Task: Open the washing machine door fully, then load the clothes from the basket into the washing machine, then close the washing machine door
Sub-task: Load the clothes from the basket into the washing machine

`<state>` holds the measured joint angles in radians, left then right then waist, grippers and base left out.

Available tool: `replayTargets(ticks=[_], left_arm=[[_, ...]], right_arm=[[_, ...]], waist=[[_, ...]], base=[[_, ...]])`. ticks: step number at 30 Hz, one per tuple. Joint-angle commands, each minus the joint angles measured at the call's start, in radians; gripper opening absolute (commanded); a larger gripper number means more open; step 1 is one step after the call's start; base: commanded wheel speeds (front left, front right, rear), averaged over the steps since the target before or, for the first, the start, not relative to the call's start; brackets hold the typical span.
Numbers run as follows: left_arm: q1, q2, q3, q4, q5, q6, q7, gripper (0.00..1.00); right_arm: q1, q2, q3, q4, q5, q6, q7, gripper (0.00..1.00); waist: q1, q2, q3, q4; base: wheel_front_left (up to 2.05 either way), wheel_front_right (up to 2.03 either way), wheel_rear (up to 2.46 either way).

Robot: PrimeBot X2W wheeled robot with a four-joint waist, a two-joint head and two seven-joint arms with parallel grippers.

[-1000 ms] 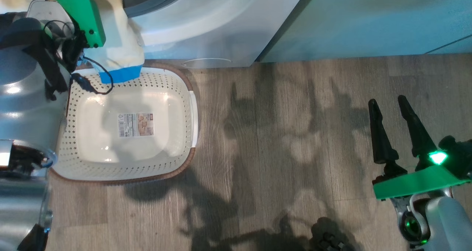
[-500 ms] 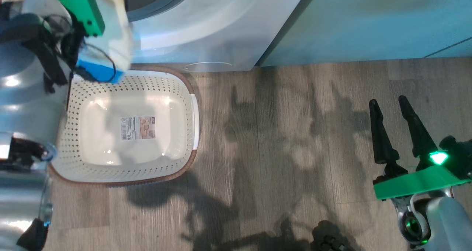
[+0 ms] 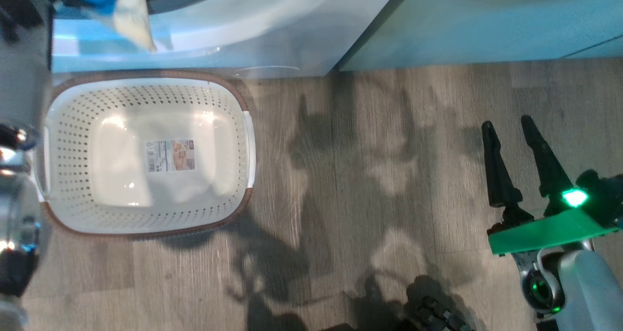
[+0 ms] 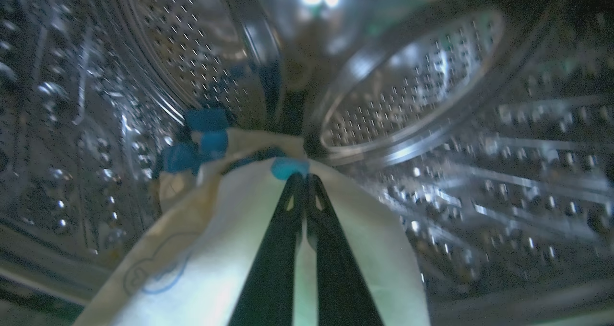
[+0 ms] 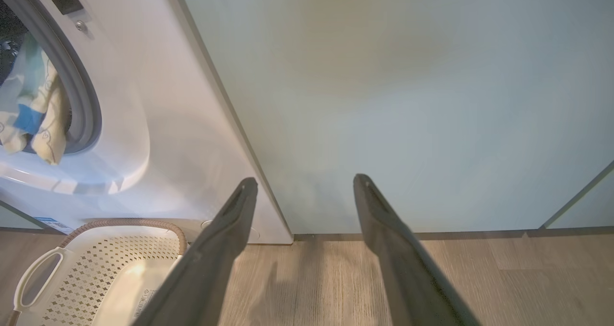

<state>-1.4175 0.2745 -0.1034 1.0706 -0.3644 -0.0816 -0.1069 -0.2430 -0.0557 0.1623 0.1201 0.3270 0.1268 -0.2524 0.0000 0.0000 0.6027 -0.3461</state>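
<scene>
My left fingers pinch the clothes inside the washing machine; my right fingers stand spread.

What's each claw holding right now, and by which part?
Left claw pinches a yellow garment at a blue trim patch; right claw is open, holding nothing.

Black right gripper: two long tapered fingers. Behind them, flat green plastic bracket; beside it, glowing green lamp; further back, silver-grey rounded forearm.
</scene>
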Motion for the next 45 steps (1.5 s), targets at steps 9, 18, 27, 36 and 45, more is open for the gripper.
replayTargets(ticks=[9, 18, 27, 36, 45], left_arm=[[-0.208, 0.073, -0.012, 0.033, 0.032, 0.044, -0.109, 0.0], [-0.296, 0.098, -0.021, 0.017, 0.058, 0.054, -0.153, 0.0], [-0.293, 0.11, 0.034, -0.175, 0.084, 0.071, -0.155, 0.0], [-0.251, 0.106, 0.103, -0.308, 0.122, 0.057, -0.155, 0.0], [-0.237, 0.092, 0.185, -0.415, 0.173, 0.028, -0.155, 0.0]], right_arm=[[-0.047, 0.003, 0.037, -0.035, 0.012, 0.004, -0.009, 1.0], [-0.074, 0.005, 0.047, -0.04, 0.026, 0.004, -0.009, 1.0], [-0.101, 0.005, 0.068, -0.043, 0.046, 0.004, -0.009, 1.0], [-0.104, 0.005, 0.071, -0.043, 0.052, 0.004, -0.009, 1.0], [-0.121, 0.005, 0.081, -0.041, 0.063, 0.004, -0.009, 1.0]], waist=[[0.0, 0.0, 0.089, -0.046], [0.0, 0.0, 0.155, -0.07], [0.0, 0.0, 0.206, -0.092], [0.0, 0.0, 0.226, -0.102], [0.0, 0.0, 0.239, -0.107]], base=[[0.0, 0.0, 0.0], [0.0, 0.0, 0.0], [0.0, 0.0, 0.0], [0.0, 0.0, 0.0], [0.0, 0.0, 0.0]])
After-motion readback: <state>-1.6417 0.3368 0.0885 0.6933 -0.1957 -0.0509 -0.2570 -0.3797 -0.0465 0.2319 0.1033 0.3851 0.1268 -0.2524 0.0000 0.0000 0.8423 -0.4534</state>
